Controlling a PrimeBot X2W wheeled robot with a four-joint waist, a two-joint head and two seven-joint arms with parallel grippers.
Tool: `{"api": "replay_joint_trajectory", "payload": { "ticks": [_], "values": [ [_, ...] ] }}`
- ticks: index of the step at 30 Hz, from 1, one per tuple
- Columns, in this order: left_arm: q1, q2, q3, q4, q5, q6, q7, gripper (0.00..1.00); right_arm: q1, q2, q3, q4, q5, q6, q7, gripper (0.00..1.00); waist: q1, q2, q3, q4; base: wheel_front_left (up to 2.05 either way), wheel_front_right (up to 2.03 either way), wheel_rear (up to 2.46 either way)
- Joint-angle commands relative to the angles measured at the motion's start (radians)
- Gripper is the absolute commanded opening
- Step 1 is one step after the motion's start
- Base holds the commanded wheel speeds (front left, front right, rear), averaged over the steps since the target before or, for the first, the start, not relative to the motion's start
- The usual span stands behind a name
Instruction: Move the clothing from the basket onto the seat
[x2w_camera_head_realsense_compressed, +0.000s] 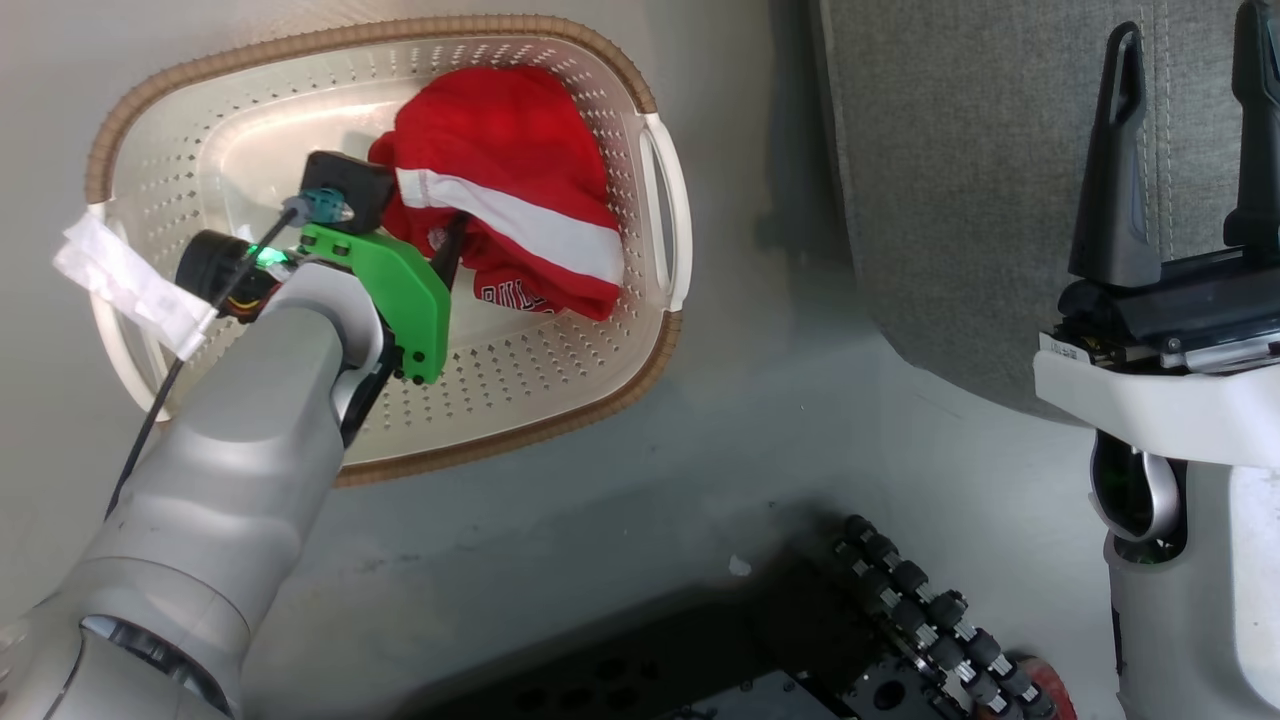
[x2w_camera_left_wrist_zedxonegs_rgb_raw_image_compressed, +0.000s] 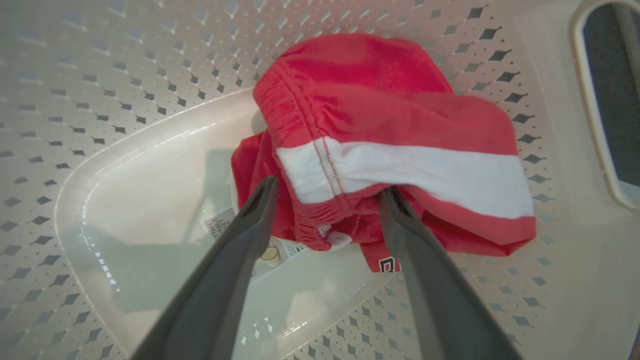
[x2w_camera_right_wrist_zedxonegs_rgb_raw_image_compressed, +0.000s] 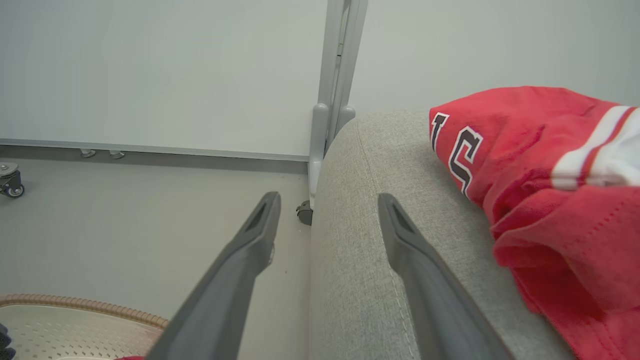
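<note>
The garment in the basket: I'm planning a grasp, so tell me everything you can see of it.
The garment is bright red soft fabric with a broad white stripe, a stitched elastic-looking hem and lettering at its lower edge. It lies crumpled in a heap on the basket floor, toward one handle. The open left gripper straddles its near edge.

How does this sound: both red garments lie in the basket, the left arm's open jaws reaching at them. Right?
Not both. One red garment lies in the basket, the left arm's open jaws reaching at it; the other garment lies on the grey sofa seat, as the right wrist view shows.
</note>
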Motion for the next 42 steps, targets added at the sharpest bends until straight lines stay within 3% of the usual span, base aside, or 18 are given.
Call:
{"api": "replay_joint_trajectory", "payload": {
  "ticks": [1,15,16,17,23,31,35,42],
  "values": [
    [-0.023,0.005,-0.002,0.018,-0.010,-0.002,-0.005,1.00,-0.002,0.000,0.003,-0.006,0.003,-0.001,0.000,1.00,-0.0001,0.0000,0.013,-0.010,0.00,0.00,0.00],
    [-0.059,0.014,-0.108,-0.056,-0.096,-0.002,-0.024,1.00,-0.011,0.000,0.002,-0.005,-0.004,-0.001,0.000,1.00,-0.0001,0.0000,0.047,-0.004,0.00,0.00,0.00],
    [-0.059,0.015,-0.120,-0.057,-0.102,-0.002,-0.022,0.43,-0.017,0.000,0.004,-0.005,-0.005,-0.001,0.000,1.00,-0.0001,0.0000,0.047,-0.004,0.00,0.00,0.00],
    [-0.059,0.017,-0.132,-0.062,-0.107,-0.002,-0.017,0.00,-0.021,0.000,0.006,-0.004,-0.005,-0.001,0.000,1.00,-0.0001,0.0000,0.047,-0.004,0.00,0.00,0.00],
    [-0.038,0.022,-0.194,-0.061,-0.134,-0.002,-0.051,0.00,-0.012,0.000,0.003,0.018,-0.012,-0.001,0.000,1.00,-0.0001,0.0000,-0.004,0.016,0.00,0.00,0.00],
    [0.045,-0.010,-0.237,-0.056,-0.154,-0.001,-0.141,0.00,0.022,-0.001,0.048,0.057,-0.057,-0.001,0.000,1.00,-0.0001,0.0000,-0.202,0.072,0.00,0.00,0.00],
    [0.078,-0.022,-0.188,-0.091,-0.127,0.001,-0.153,0.00,0.039,-0.001,0.072,0.085,-0.072,-0.001,0.000,1.00,-0.0001,0.0000,-0.315,0.110,0.00,0.00,0.00],
    [0.228,-0.005,-0.032,-0.249,0.013,0.059,-0.153,0.00,0.106,-0.001,0.090,0.148,-0.057,-0.001,0.000,1.00,-0.0001,0.0000,-0.533,0.170,0.00,0.00,0.00]
  ]
}}
